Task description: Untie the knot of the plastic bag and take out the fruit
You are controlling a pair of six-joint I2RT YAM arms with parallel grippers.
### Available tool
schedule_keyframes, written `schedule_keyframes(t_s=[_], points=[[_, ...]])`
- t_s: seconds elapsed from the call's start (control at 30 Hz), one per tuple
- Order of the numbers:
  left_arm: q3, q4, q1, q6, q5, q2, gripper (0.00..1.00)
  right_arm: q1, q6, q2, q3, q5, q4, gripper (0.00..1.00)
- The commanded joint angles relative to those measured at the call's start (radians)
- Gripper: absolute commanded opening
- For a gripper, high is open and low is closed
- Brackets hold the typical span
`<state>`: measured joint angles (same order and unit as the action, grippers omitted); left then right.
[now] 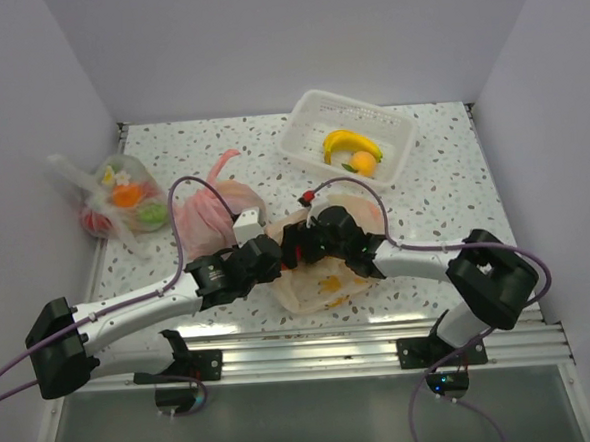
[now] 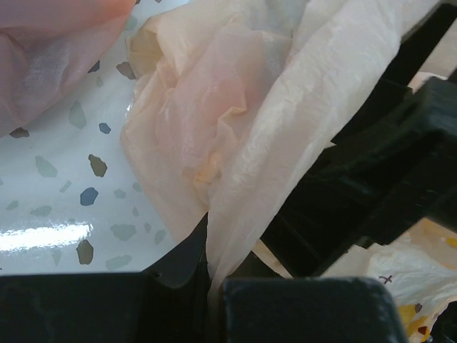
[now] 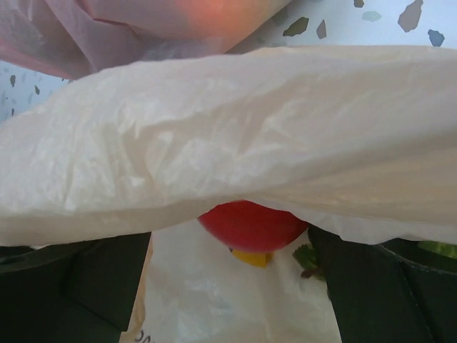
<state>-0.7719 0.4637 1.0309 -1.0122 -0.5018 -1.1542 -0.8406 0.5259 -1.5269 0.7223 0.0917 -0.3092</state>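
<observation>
Black fingers (image 2: 86,307) of the left end effector (image 2: 214,286) are filling the bottom of the left wrist view. They are standing almost together and pinching a fold of the plastic bag (image 2: 285,107) between them. The pale peach film is rising from that grip in crumpled layers.

The right end effector (image 3: 232,282) is sitting just beside the left one, over the near-left part of the bag. Its two fingers are standing wide apart at the lower corners of its own view. A stretched sheet of the bag is running across in front of them, and whether they are touching it I cannot tell. Under that sheet a red apple (image 3: 250,225) is showing inside the bag, with a small yellow piece (image 3: 251,258) just below it.

From above, the bag is lying on the speckled worktop (image 1: 444,192) in the middle, close to the arms' bases. Behind the bag and a little right, a white tray (image 1: 294,121) is holding a banana (image 1: 350,140) and an orange (image 1: 364,163). A pink bag (image 1: 219,211) is lying just left of the plastic bag. A clear flower-print bag (image 1: 124,201) of fruit is sitting well to the left of it.
</observation>
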Motion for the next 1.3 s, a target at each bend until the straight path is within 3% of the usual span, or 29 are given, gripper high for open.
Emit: schedule_keyframes(t_s=[0.0,0.27,0.33,0.47,0.5,0.63,1.03,1.13,1.27], points=[[0.000,-0.003,0.009,-0.020,0.003,0.017,0.04,-0.014,-0.024,-0.064,0.048,-0.033,-0.119,0.97],[0.017,-0.020,0.012,-0.025,0.020,0.001,0.04,-0.026,-0.030,-0.197,0.080,-0.032,-0.182,0.98],[0.020,-0.016,0.012,-0.026,0.016,-0.001,0.04,-0.028,-0.026,-0.202,0.072,-0.030,-0.194,0.94],[0.022,0.004,0.012,-0.029,-0.010,0.013,0.04,-0.028,-0.036,-0.155,0.036,-0.029,-0.174,0.73],[0.023,0.009,0.012,-0.031,-0.017,0.024,0.04,-0.028,-0.043,-0.118,0.028,-0.029,-0.163,0.63],[0.019,0.038,0.012,-0.028,-0.061,0.040,0.04,-0.026,-0.070,-0.006,-0.029,-0.017,-0.076,0.52],[-0.007,0.087,0.011,-0.002,-0.110,0.031,0.04,-0.026,-0.191,0.430,-0.051,0.020,0.387,0.51],[-0.007,0.076,0.012,0.004,-0.101,0.025,0.04,-0.026,-0.220,0.522,0.032,-0.012,0.507,0.51],[0.014,0.058,0.012,0.009,-0.086,0.024,0.04,-0.011,-0.308,0.544,0.223,-0.177,0.631,0.51]])
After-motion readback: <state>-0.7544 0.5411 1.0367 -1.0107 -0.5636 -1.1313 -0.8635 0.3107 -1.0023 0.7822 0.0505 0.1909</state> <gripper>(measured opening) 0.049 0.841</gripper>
